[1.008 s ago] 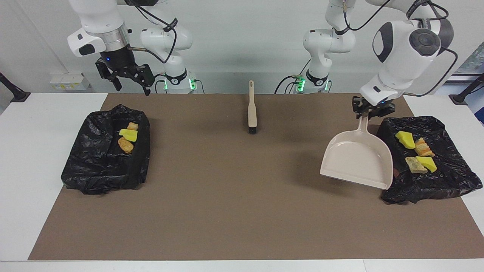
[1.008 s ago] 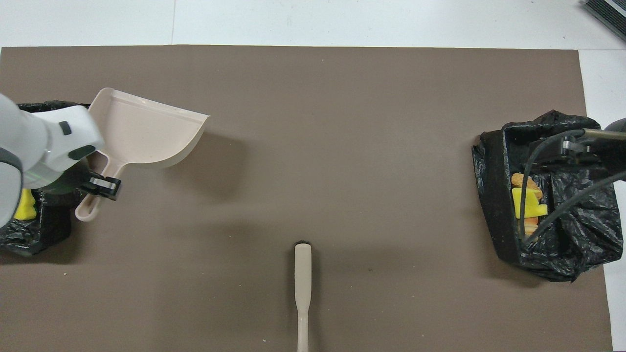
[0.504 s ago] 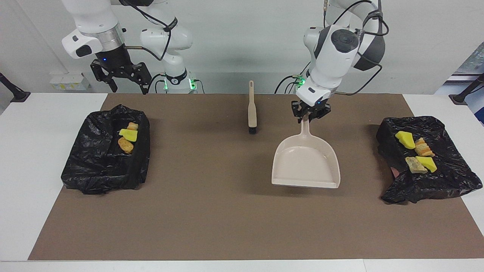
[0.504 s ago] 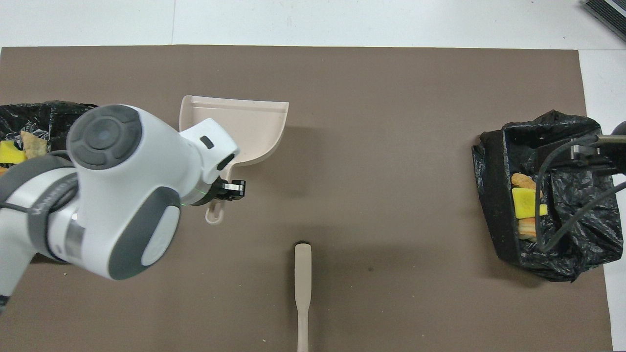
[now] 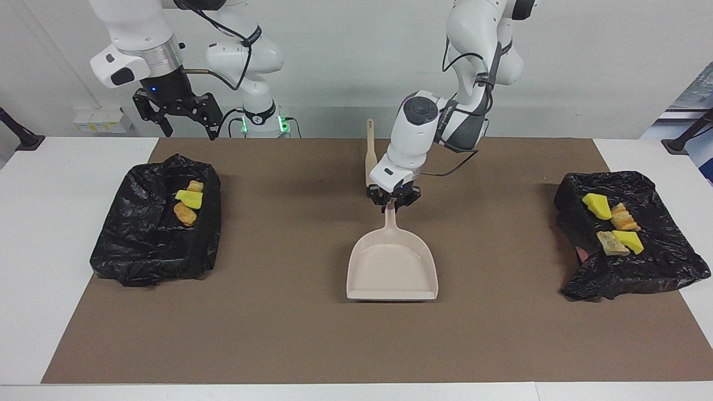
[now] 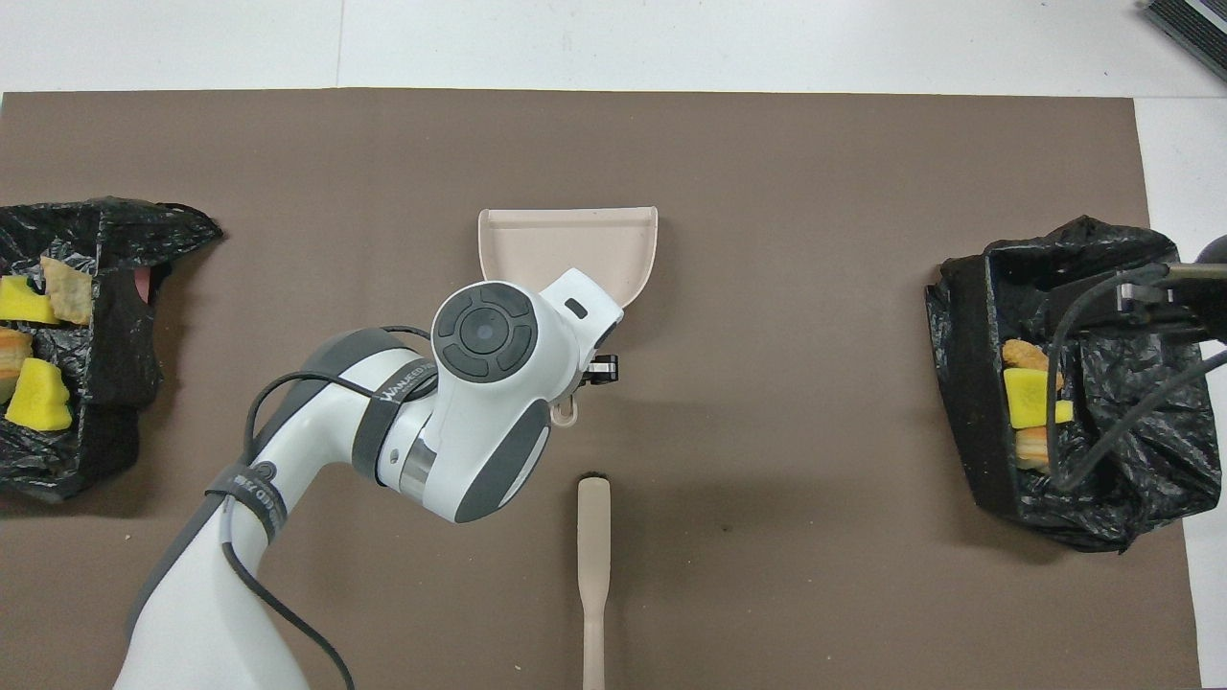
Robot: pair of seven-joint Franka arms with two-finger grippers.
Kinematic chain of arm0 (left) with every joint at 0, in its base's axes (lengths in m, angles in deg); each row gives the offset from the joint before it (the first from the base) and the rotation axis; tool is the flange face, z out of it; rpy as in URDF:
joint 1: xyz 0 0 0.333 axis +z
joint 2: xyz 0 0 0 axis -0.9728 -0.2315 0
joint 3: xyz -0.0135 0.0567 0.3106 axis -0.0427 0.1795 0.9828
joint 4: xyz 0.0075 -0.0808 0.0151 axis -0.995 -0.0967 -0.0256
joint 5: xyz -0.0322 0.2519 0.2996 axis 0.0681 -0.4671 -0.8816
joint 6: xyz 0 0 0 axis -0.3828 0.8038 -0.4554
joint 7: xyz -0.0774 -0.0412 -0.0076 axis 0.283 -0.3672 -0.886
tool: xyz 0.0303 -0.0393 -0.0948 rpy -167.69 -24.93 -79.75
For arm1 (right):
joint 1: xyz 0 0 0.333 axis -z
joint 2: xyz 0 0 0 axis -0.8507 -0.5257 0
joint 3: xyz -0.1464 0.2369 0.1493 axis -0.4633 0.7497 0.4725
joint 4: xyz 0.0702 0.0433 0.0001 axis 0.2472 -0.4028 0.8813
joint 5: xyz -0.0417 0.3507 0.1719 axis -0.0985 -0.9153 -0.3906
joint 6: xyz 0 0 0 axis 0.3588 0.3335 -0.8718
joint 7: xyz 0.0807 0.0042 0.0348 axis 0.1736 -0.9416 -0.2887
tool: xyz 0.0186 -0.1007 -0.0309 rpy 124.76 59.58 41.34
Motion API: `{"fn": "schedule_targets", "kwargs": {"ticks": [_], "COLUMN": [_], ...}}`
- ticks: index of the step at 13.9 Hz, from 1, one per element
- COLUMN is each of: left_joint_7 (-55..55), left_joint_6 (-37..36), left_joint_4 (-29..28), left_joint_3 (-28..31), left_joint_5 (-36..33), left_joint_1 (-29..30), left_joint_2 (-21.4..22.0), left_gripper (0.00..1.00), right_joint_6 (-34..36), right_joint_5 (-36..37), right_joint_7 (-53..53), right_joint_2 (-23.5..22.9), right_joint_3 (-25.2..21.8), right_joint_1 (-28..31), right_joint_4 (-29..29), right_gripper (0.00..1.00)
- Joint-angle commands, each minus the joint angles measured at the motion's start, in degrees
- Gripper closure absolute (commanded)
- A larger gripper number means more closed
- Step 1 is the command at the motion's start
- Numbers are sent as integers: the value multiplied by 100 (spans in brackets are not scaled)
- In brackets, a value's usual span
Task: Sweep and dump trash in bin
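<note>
dustpan (image 5: 392, 265) is held just above mid-mat (image 5: 312, 334), mouth pointing away from the robots. we see the left gripper (image 5: 392, 201) clamped on the top of its handle, fingers narrow around it. the left arm reaches in beside the brush (image 6: 593, 565), which lies just nearer the robots than the pan handle, bristle end toward the pan, not touching it.

trash is all in the bins. we count four bits in the bin (image 5: 640, 273) at the left arm's end: two yellow sponge chunks (image 5: 597, 205), a layered orange lump (image 5: 624, 218) and a tan one (image 5: 611, 243). the bin (image 5: 146, 250) at the right arm's end holds three: a yellow sponge (image 5: 189, 198), an orange lump (image 5: 185, 213) and a small striped bit (image 5: 195, 185), all along its edge toward the table's middle. both bins are lined with black bags.

right gripper (image 5: 185, 118) hangs in the air, fingers spread wide, holding nothing; it is over the table edge by that bin. the right arm waits.
</note>
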Motion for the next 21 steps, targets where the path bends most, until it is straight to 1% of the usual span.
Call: {"fn": "schedule_targets", "kwargs": {"ticks": [1,2,3,4,5,7,9,12,14,16,18,19,21], "left_joint_7": [-300,-432,-399,-477,-547,-680,-645,-645,-566,-181,66,389,1319], "left_joint_6": [375,595,562,544,475,1,-289,-668,-686,-678,-773,-957,-1545], "left_joint_4": [24,41,85,94,77,94,138,410,585,674,884,1016,1323], "left_joint_3": [124,124,124,124,124,193,203,203,194,203,203,203,203], "left_joint_5": [102,102,93,102,145,190,172,128,119,111,93,93,102], "left_joint_1": [-305,-385,-342,-289,-254,-140,88,597,949,1116,1441,1617,2082], "left_joint_2": [-199,-348,-367,-359,-289,-43,177,239,266,257,257,257,265], "left_gripper": [100,100,99,54,1,0,0,0,0,0,0,0,0], "right_joint_6": [46,54,72,72,81,107,90,90,107,81,90,98,81], "right_joint_5": [-113,-113,-104,-104,-104,-104,-104,-104,-104,-104,-104,-104,-104], "right_joint_7": [-110,-101,-92,-75,-48,-48,-39,22,31,40,40,40,40], "right_joint_2": [-27,-1,17,17,17,17,17,17,17,17,17,17,17], "right_joint_3": [-64,-46,-20,-11,-11,-2,-2,-2,15,15,15,15,15], "right_joint_1": [-25,-25,-34,-34,-34,-34,-34,-34,-34,-34,-34,-34,-34], "right_joint_4": [7,-36,-45,-46,-46,-46,-37,-37,-37,-37,-46,-46,-46], "right_gripper": [0,0,0,0,0,0,0,0,0,0,0,0,0]}}
